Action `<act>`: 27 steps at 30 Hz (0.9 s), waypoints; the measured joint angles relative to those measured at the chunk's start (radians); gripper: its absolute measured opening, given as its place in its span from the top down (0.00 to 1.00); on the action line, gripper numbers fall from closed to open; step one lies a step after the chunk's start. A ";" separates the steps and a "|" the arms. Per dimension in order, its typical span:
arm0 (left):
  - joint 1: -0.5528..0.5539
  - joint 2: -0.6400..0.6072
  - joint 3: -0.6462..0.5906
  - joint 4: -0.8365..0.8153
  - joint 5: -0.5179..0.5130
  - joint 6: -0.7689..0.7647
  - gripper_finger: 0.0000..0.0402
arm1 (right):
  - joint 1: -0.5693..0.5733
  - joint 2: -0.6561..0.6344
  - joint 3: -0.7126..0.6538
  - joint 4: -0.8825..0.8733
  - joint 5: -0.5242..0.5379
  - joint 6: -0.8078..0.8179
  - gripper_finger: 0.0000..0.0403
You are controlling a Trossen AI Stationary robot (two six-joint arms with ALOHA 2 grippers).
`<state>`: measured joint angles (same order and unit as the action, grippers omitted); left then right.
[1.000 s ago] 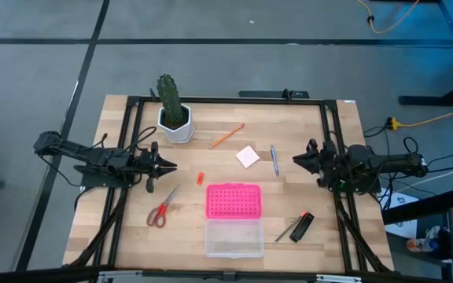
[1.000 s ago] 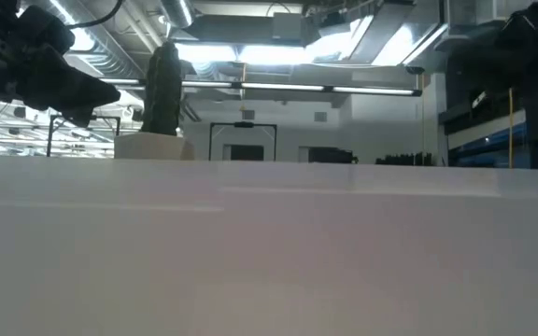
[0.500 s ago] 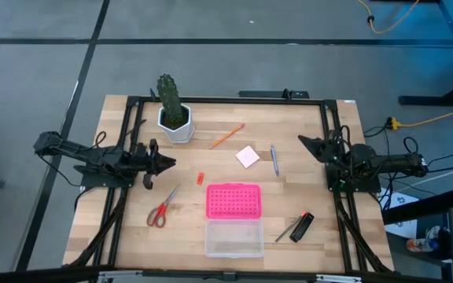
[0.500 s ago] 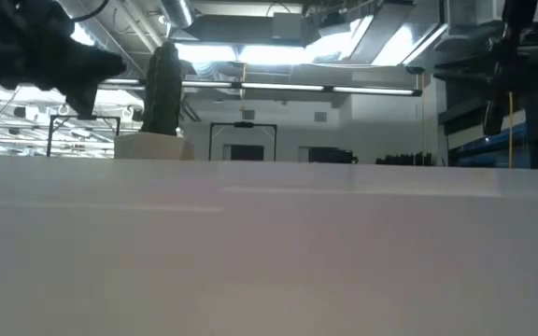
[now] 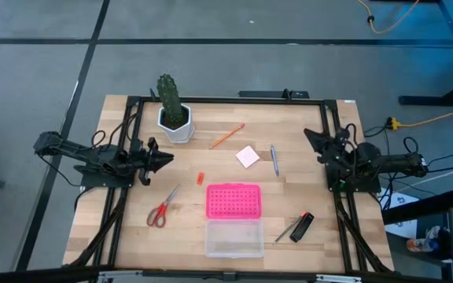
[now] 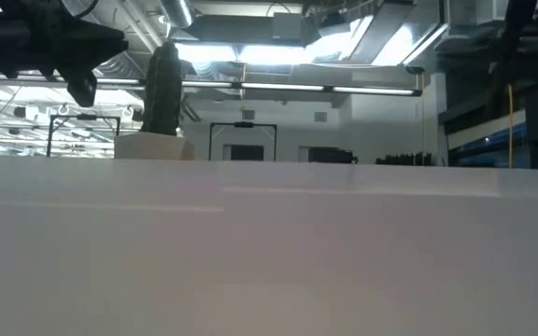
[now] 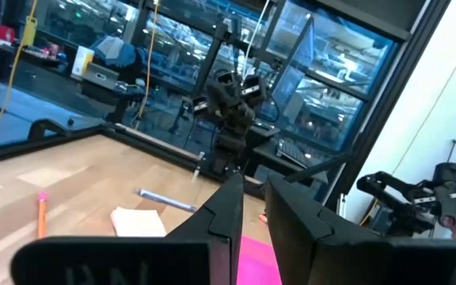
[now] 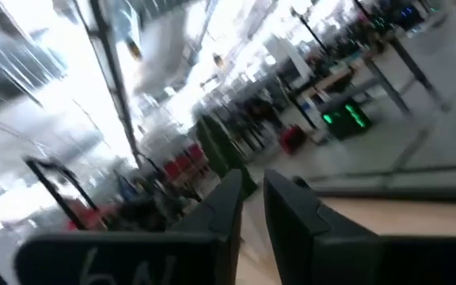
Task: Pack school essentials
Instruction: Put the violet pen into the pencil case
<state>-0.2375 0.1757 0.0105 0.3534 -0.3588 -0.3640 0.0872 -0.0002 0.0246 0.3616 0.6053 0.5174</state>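
A robotics lab: wooden table (image 5: pixel 289 118) on grey floor, glass partitions (image 7: pixel 93 47), ceiling strip lights (image 6: pixel 297 89), floor cables (image 5: pixel 384 23).

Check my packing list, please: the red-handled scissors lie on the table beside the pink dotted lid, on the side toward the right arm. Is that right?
Not quite. The red-handled scissors do lie on the table beside the pink dotted lid, but on the side toward the left arm, not the right. The high view shows it.
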 joint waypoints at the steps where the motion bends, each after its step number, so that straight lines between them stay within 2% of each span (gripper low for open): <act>1: 0.000 0.000 0.000 0.000 -0.008 0.003 0.87 | 0.000 0.000 0.000 0.026 -0.009 0.002 0.83; 4: 0.000 0.000 0.000 0.000 -0.019 -0.015 0.87 | 0.000 0.000 0.000 0.097 -0.020 -0.001 0.74; 10: 0.000 0.000 0.000 0.003 -0.019 -0.061 0.83 | 0.000 0.022 0.048 0.101 -0.019 -0.041 0.53; 15: 0.000 0.001 0.001 0.051 0.000 -0.116 0.81 | 0.000 0.116 0.160 0.069 -0.089 -0.057 0.48; 19: 0.000 0.041 0.059 0.035 0.021 -0.022 0.81 | 0.001 0.259 0.333 -0.149 -0.181 -0.093 0.49; 23: 0.000 0.134 0.179 -0.043 0.020 0.054 0.81 | 0.000 0.443 0.551 -0.445 -0.181 -0.102 0.51; 27: 0.000 0.248 0.322 -0.173 0.015 0.060 0.79 | 0.000 0.617 0.767 -0.722 -0.139 -0.053 0.51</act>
<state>-0.2375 0.4238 0.3327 0.1805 -0.3436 -0.3037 0.0870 0.6171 0.7914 -0.3606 0.4660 0.4642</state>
